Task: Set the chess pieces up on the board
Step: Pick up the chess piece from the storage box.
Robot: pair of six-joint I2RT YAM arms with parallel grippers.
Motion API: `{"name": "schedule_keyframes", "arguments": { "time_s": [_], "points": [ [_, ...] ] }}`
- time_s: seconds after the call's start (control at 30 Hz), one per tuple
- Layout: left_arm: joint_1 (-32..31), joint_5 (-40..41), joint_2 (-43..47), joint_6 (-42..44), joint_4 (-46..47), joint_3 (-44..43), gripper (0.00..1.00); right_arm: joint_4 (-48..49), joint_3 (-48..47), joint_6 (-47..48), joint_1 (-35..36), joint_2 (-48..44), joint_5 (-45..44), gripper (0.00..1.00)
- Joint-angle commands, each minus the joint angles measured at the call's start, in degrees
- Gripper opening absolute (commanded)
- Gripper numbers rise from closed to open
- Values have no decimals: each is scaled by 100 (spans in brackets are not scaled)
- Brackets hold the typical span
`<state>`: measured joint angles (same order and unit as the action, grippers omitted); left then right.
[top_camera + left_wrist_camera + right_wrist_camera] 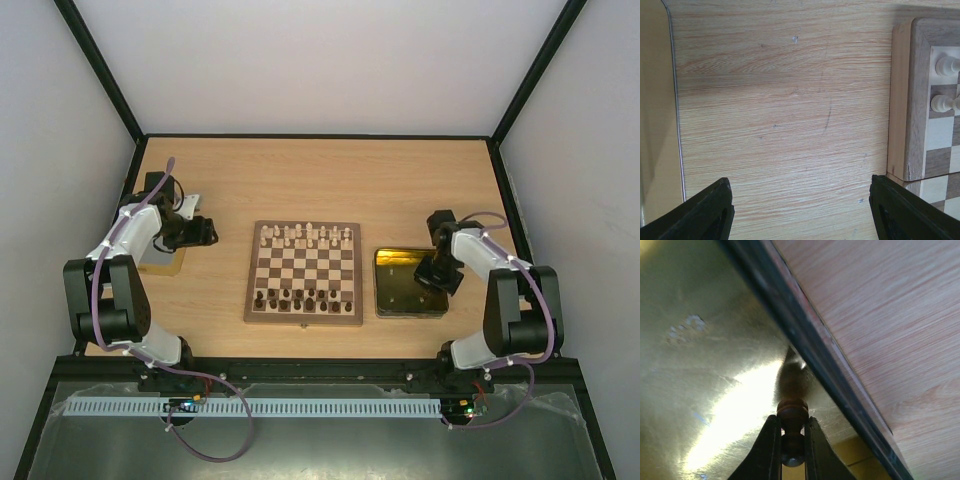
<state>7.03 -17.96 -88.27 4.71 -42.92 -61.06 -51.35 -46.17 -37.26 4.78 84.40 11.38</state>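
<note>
From the top camera I see the board (305,272) in the middle of the table (330,180). Cream pieces (305,236) stand along its two far rows and dark pieces (300,297) along its two near rows. At this size I cannot count them or tell their kinds. Just beside the board on the right lies the gold tray (395,300), and the right gripper (792,442) hangs over the right part of it.

Only the right wrist camera shows what this gripper is doing. Its two fingers (817,450) are closed tight on one dark brown piece (792,412). They grip it at the narrow waist, and a rounded part stands out beyond the fingertips. The piece is over the shiny tray floor, close to the tray's dark rim, with bare table wood beyond the rim. I cannot tell if the piece touches the floor or is lifted from it.

The left gripper (799,200) is at the left of the board. In its own camera the fingers stand wide apart, with nothing between them and only table wood below. This view also shows a corner of the board at the right, with two cream pieces on its edge squares. At the left edge is a pale shiny surface (655,125) with a thin rim, probably another tray. From above, the left arm covers most of it.
</note>
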Motion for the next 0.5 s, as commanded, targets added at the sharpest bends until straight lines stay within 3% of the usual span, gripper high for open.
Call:
{"name": "schedule_keyframes", "arguments": {
  "time_s": [0.0,0.17,0.47],
  "points": [
    [-26,-5,3,4,-33,-56,74,-309,-319,39,-15,-193,-332,2],
    [-61,-9,-11,8,-34,-65,74,-437,-484,-168,403,-351,-199,2],
    [-70,4,85,8,-24,-47,74,-940,-1614,-659,2304,49,-210,2]
  ]
}}
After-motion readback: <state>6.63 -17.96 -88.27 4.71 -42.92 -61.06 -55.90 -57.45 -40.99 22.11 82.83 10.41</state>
